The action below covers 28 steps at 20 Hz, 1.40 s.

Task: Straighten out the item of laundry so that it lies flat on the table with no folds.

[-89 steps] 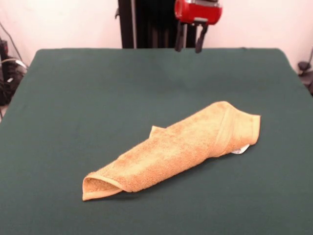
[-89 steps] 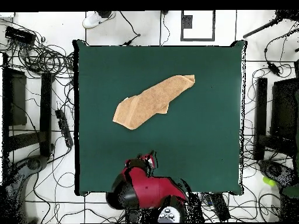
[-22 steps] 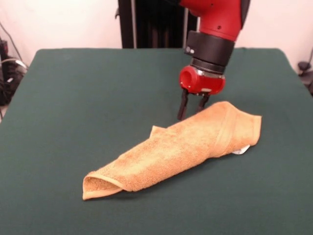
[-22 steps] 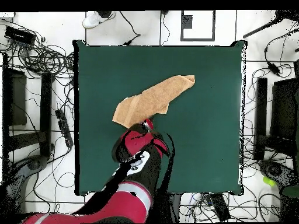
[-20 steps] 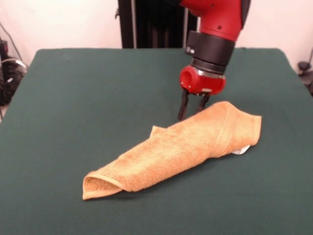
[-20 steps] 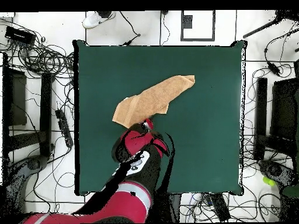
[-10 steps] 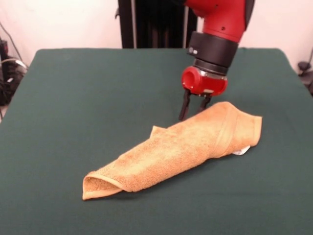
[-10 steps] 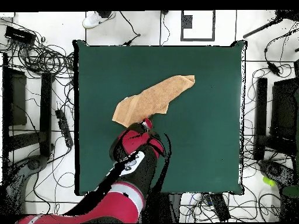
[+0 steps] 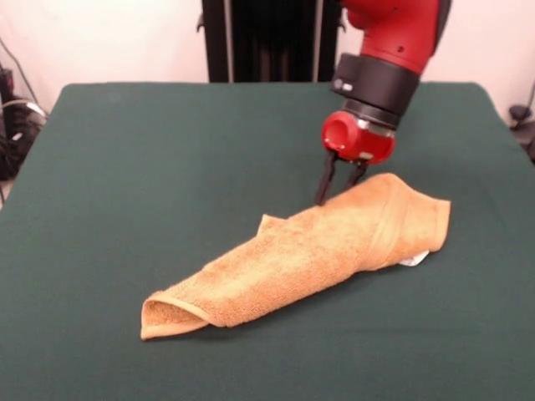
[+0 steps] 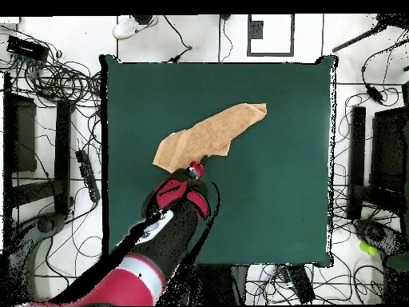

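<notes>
The orange-tan towel (image 9: 301, 259) lies folded into a long, loosely rolled shape across the middle of the dark green table (image 9: 159, 159). One rolled end opens toward the front left. A woven band and a small white tag (image 9: 413, 258) are at its right end. In the overhead view the towel (image 10: 214, 134) runs diagonally. My gripper (image 9: 338, 189) is open at the towel's far edge near the right end. One finger (image 9: 323, 185) stands just beside the cloth, and the other dips behind the edge. In the overhead view the gripper (image 10: 194, 169) meets the towel's lower-left part.
Cables, stands and equipment (image 10: 56, 80) lie on the floor around the table (image 10: 272, 208). A shoe (image 10: 128, 28) shows beyond the table's top edge in the overhead view. The robot's black pedestal (image 9: 267, 40) stands behind the far table edge.
The arm came down from its drawn-back position to the towel's far edge. In the last second it shifted slightly right in the front view, and the towel's right end moved a little.
</notes>
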Each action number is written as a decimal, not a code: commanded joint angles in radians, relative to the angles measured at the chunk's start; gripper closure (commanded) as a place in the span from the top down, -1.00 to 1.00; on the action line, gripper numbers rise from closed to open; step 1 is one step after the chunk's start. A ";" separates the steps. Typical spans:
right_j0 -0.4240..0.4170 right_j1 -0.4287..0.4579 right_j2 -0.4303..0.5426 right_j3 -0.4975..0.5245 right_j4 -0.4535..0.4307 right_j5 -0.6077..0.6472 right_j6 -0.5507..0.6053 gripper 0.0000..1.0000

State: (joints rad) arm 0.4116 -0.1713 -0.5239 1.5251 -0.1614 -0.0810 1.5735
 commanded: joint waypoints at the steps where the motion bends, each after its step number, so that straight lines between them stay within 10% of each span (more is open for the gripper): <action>1: 0.141 0.141 -0.070 -0.168 0.088 -0.079 0.127 1.00; 12: 0.168 0.186 -0.128 -0.146 0.190 -0.297 0.213 1.00; 13: 0.158 0.179 -0.115 -0.135 0.208 -0.331 0.206 -1.00; 18: 0.093 0.121 -0.019 -0.075 0.218 -0.380 0.273 -1.00; 28: -0.187 -0.041 0.246 0.060 -0.116 -0.416 0.313 -1.00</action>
State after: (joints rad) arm 0.3606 -0.1332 -0.5536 1.4621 -0.1339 -0.4835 1.5747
